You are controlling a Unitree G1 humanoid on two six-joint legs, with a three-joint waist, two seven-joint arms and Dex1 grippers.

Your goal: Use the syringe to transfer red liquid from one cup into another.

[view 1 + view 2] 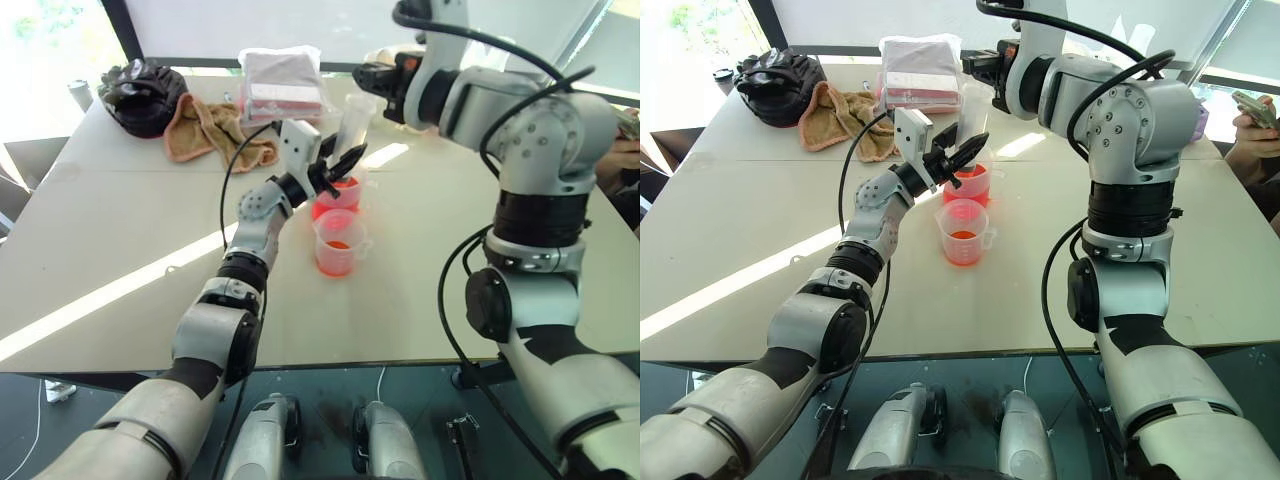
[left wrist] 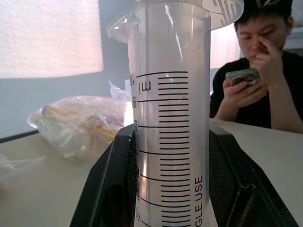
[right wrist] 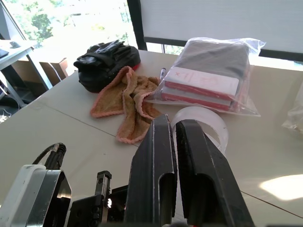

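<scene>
Now the left hand (image 1: 338, 165) is squeezing the syringe (image 2: 173, 142) tight between its two black fingers (image 2: 113, 189), holding it up over the cups. The syringe is standing above the bigger cup (image 1: 968, 185), which has red liquid (image 1: 967, 188) in it. The smaller cup (image 1: 963, 232) is sitting just in front on the table (image 1: 740, 250), with some red in it too. The right hand (image 3: 176, 142) is pressing its fingers together, right by the syringe's round top (image 3: 208, 124).
</scene>
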